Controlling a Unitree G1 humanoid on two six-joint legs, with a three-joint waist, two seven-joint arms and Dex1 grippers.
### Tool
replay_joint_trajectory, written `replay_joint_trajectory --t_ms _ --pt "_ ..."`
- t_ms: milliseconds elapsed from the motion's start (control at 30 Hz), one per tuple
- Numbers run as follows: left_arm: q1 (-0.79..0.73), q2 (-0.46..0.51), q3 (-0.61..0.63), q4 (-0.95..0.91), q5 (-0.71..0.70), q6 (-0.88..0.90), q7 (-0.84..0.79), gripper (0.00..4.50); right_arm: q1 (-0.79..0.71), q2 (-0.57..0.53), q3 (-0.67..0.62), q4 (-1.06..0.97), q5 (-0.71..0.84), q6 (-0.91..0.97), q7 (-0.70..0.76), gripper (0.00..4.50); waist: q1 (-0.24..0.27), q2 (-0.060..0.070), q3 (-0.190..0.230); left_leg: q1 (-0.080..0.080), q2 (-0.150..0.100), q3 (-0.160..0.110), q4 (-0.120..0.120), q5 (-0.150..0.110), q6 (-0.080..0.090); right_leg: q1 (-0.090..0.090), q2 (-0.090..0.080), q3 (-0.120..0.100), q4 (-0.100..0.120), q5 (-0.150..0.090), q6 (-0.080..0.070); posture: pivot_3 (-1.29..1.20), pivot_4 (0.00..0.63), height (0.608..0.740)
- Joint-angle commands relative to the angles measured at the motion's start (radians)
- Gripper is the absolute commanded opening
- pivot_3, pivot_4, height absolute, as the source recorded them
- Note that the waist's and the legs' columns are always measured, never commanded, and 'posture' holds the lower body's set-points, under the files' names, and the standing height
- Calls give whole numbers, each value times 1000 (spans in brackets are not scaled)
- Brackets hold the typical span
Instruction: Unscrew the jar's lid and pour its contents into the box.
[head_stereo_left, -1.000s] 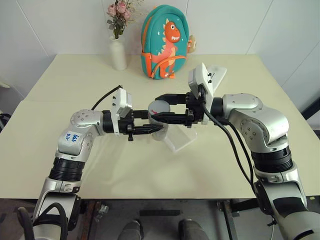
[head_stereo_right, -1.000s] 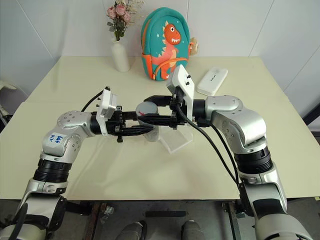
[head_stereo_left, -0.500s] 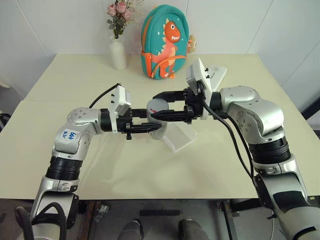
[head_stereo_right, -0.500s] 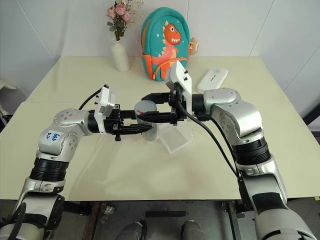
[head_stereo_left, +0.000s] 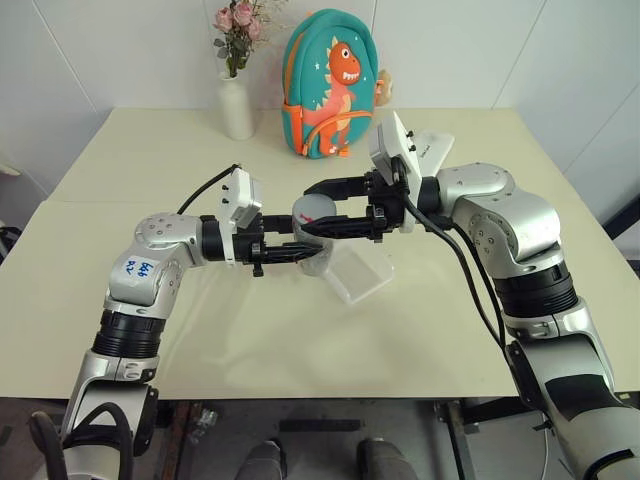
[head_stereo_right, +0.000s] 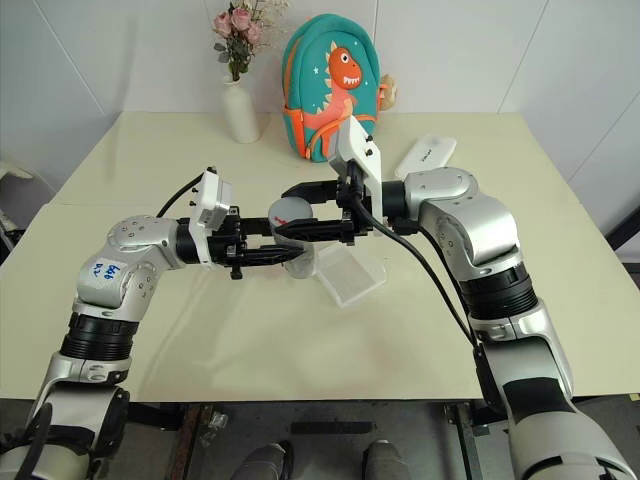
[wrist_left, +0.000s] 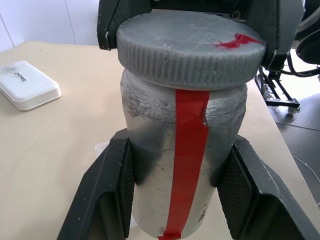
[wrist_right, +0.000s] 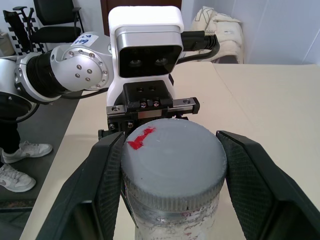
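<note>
While the jar hangs above the table, the left gripper comes in from the left and clamps its two black fingers against the jar's silvery-grey body, one on each side of the red strip. From the opposite side the right gripper pinches the lid, a grey ribbed cap with a small red mark on top, which sits on the jar's neck. Whether any contents lie inside cannot be told through the frosted wall.

Just beside and below the jar, toward the right arm, the box lies on the table, clear and shallow, partly hidden behind the crossed grippers. Well apart, at the table's far edge, a white vase with pink flowers stands upright next to a teal backpack printed with an orange dinosaur. A white rounded case lies flat farther to the right, half covered in the left eye view by the right arm's wrist camera. Black cables trail along both forearms.
</note>
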Motion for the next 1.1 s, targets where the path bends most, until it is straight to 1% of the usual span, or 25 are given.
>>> replay_joint_trajectory --t_ms 33,367,467,667,833,1100 --pt "48 -4 -85 -6 15 18 -62 1879 -117 -40 -119 13 -35 -105 -51 2553 -1 0 0 0 0 0 0 0 0 0 0 0 0 0 0 0 150 740" --pt "42 -11 -80 -2 0 40 -62 1879 -111 -34 -132 16 -26 -112 -47 2553 0 0 0 0 0 0 0 0 0 0 0 0 0 0 0 0 150 740" --pt "33 -22 -71 7 -7 38 -53 1879 -95 -7 -164 0 22 -83 -70 2553 0 0 0 0 0 0 0 0 0 0 0 0 0 0 0 0 150 740" --pt "27 -46 -47 23 -22 30 -55 1879 -60 9 -177 -36 64 -63 -92 2553 0 0 0 0 0 0 1 0 0 0 0 0 0 0 0 0 150 740" --pt "15 -40 -44 56 -19 18 -71 1879 -61 9 -181 -41 73 -59 -96 2553 0 0 0 0 0 0 1 0 0 0 0 0 1 0 0 0 150 740" --pt "-19 -7 -82 124 10 -19 -159 1879 -73 3 -185 -26 79 -72 -85 2553 0 0 0 0 0 0 2 0 0 0 0 0 1 0 0 0 150 740"
